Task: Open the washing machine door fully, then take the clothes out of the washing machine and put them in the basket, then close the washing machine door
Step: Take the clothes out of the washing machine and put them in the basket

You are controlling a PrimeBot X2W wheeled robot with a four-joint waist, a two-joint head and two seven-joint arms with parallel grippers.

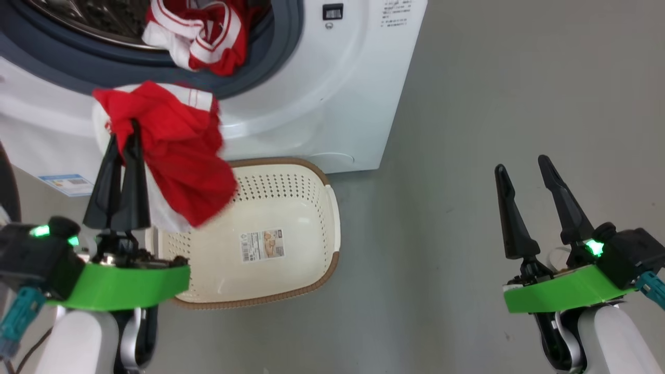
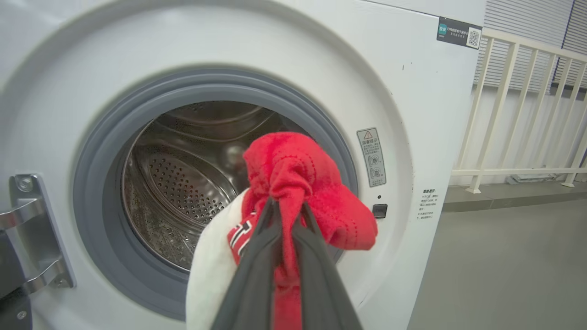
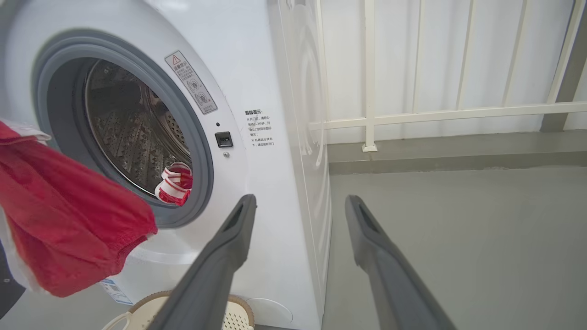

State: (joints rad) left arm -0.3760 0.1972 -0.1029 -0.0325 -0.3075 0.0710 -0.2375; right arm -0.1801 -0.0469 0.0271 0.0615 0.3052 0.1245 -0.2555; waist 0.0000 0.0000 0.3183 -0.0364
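Red garment [image 1: 182,161] gripped by left fingers [image 1: 120,179] | right fingers [image 1: 511,215] wide | basket sticker [image 1: 262,245] illegible

Bright, even, diffuse light, no hard shadows. Faint soft shadow on the grey floor [image 1: 467,130] under the basket [image 1: 332,208] rim, in front of the washing machine [image 1: 322,104]. Mild sheen on the machine's white front, dull highlights in its steel drum [image 2: 183,183]. Wrist views bow the railing [image 2: 518,114] beside it. Red garment [image 1: 182,156] edges slightly smeared. Right gripper [image 3: 300,199] fingers soft-edged, close to the lens.

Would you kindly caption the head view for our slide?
Left fingers pinch red garment above the basket; right fingers spread open.
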